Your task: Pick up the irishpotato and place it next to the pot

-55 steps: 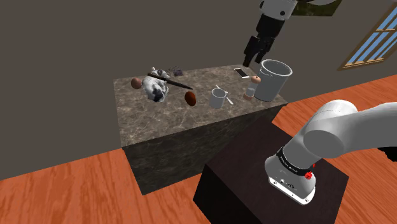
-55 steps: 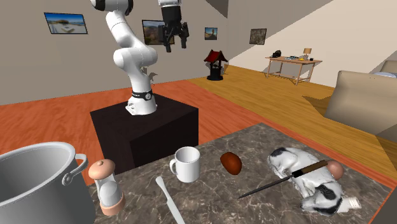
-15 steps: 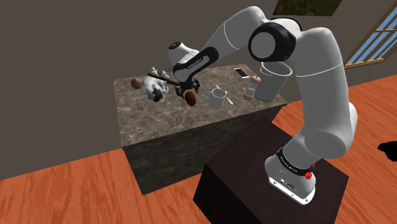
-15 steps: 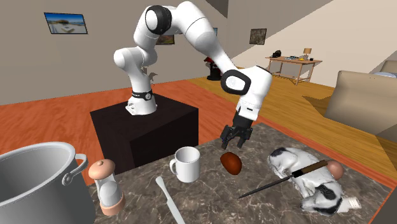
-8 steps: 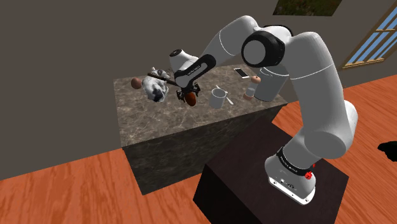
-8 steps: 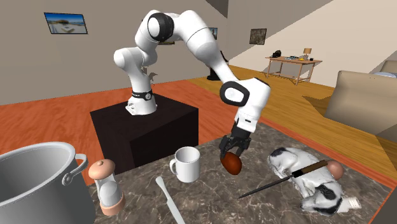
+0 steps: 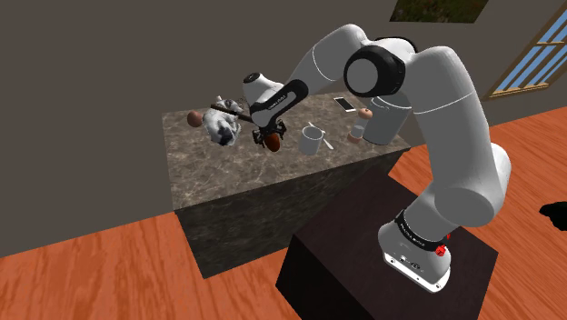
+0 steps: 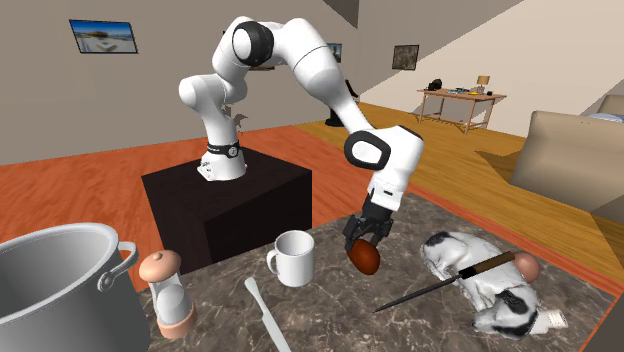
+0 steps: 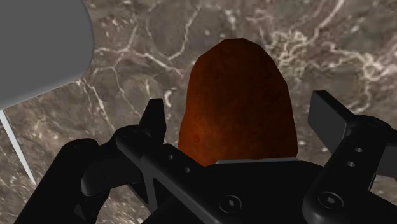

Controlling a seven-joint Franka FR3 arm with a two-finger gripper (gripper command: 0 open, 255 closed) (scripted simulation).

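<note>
The potato (image 9: 238,102) is a reddish-brown oval with dull, mottled skin. It lies on the marble counter (image 8: 340,315) near the mug (image 8: 295,258), well apart from the pot (image 8: 50,290). There is one potato, one mug and one pot. The gripper (image 8: 363,240) straddles the potato with its fingers spread, not clasping it; a second ago it hovered higher.

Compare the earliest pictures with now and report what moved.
The gripper came down from high up near the pot to the reddish-brown potato, which lies on the counter beside the mug. Its fingers now stand open on either side of the potato, not yet clasping it. The potato, mug, pot and knife lie where they were.
</note>
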